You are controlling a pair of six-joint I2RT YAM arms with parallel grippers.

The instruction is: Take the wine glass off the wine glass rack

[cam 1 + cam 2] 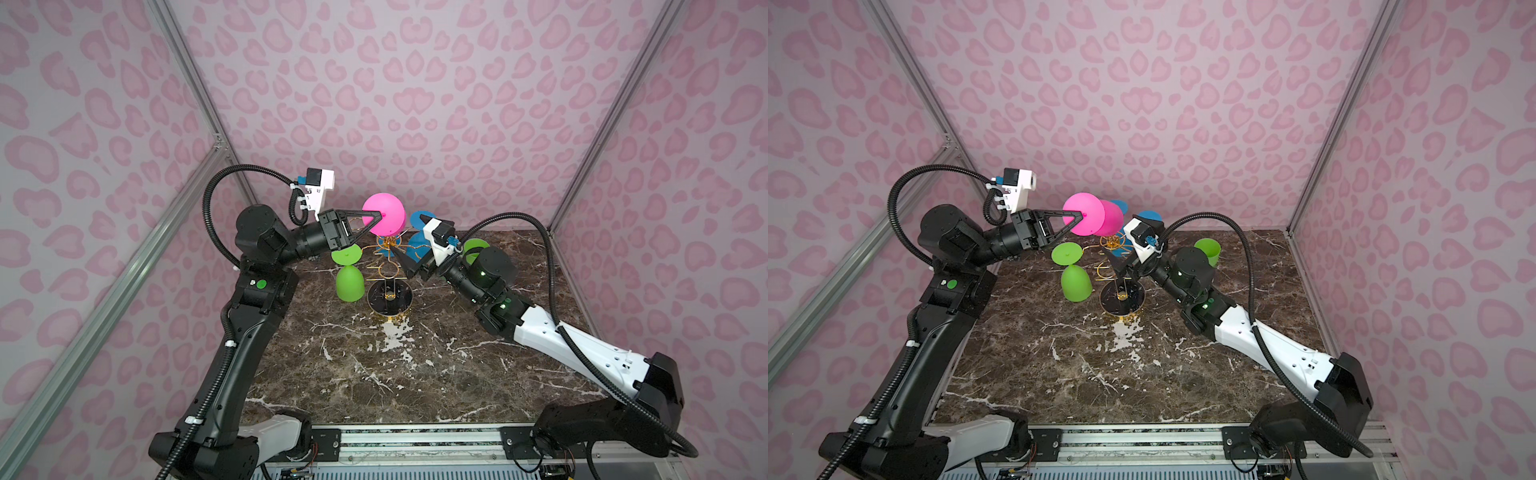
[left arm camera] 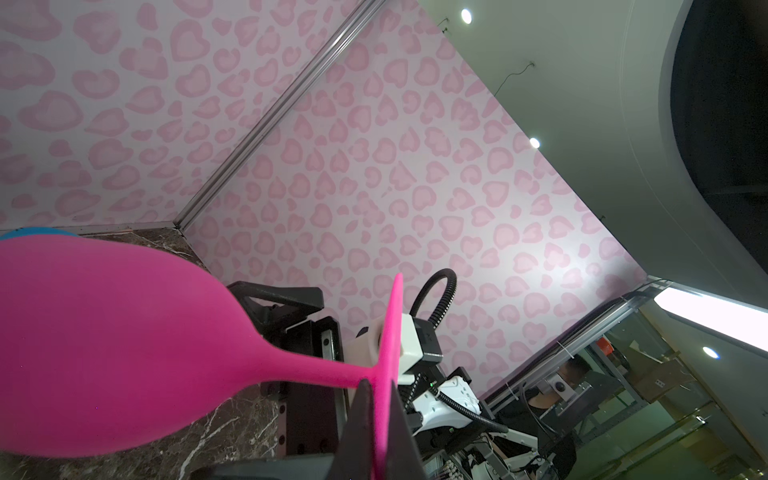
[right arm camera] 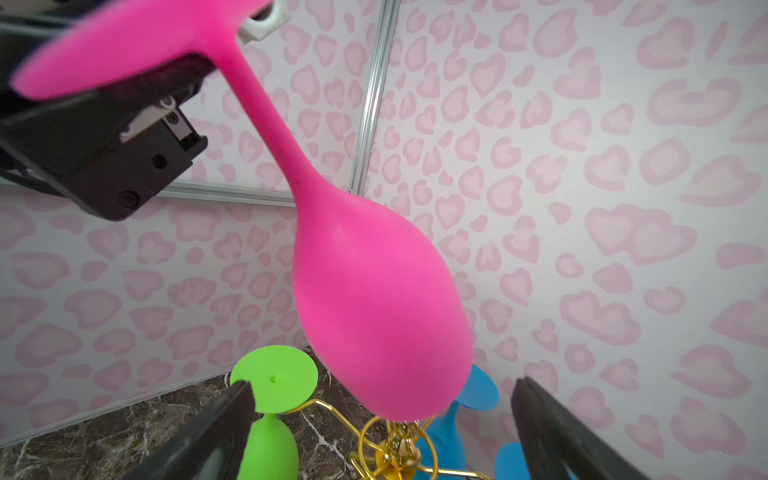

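A: Where's the pink glass (image 1: 392, 205)?

B: Off its arm and up in the air. It hangs tilted, foot toward the left gripper (image 1: 379, 215), bowl down over the top of the rack (image 1: 380, 301). In the right wrist view the bowl's rim sits right at the rack's gold tip. I can't tell whether they touch.

A: Grip?

B: Left jaws are clamped flat on the foot disc, tips reaching in to the stem. The right gripper (image 1: 415, 266) is spread wide with nothing in it. It sits low beside the rack's upper loops, under the bowl.

A: So which step?

B: Looks like lift-off is done and carry-away hasn't started. The glass isn't clear of the rack sideways yet.

A: Next move?

B: Likely bring the open right gripper in around the bowl. Then close the right jaws on it as the left lets go. A pinch on the foot alone leaves the bowl free to swing, so go slow.

A: Obstacles?

B: A green glass (image 1: 348, 284) hangs on the left side and blue glasses (image 1: 417, 245) on the far side. Keep the bowl off those.
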